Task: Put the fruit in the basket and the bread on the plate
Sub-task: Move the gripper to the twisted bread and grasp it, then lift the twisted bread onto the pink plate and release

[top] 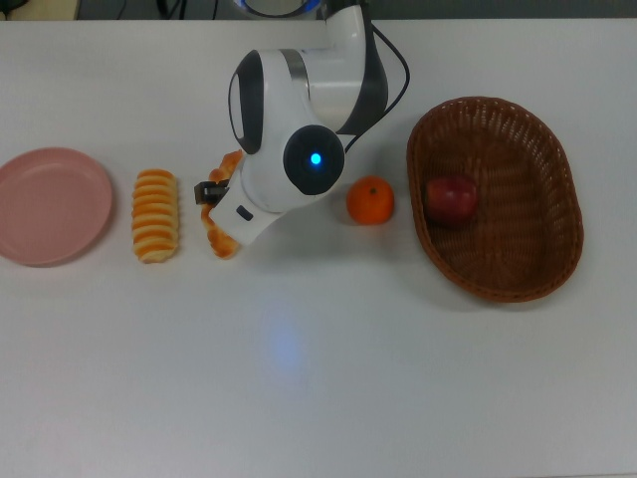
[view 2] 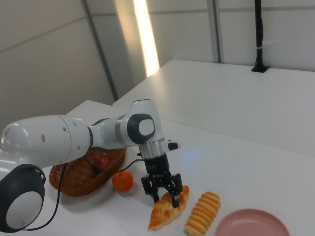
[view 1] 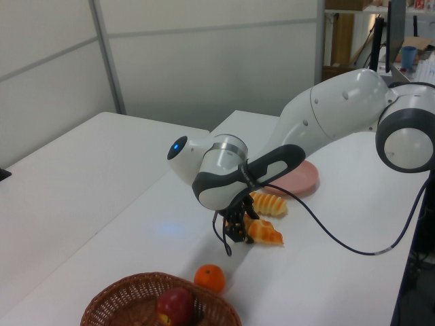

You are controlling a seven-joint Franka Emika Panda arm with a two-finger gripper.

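Note:
The dark red apple (top: 453, 196) lies inside the wicker basket (top: 542, 244) on the top view's right. An orange tangerine (top: 370, 199) sits on the table just outside the basket's rim. The braided bread (view 2: 165, 212) lies beside the ribbed bread (top: 156, 214), with the pink plate (top: 50, 204) at the top view's far left. My gripper (view 2: 162, 195) is down at the braided bread's middle, open, with a finger on either side of it. In the top view the arm hides most of that bread.
The white arm's body (top: 299, 149) hangs over the table between the breads and the tangerine, and its cable (view 1: 340, 238) loops over the table in the left view. White table surface (top: 318, 378) stretches along the top view's lower half.

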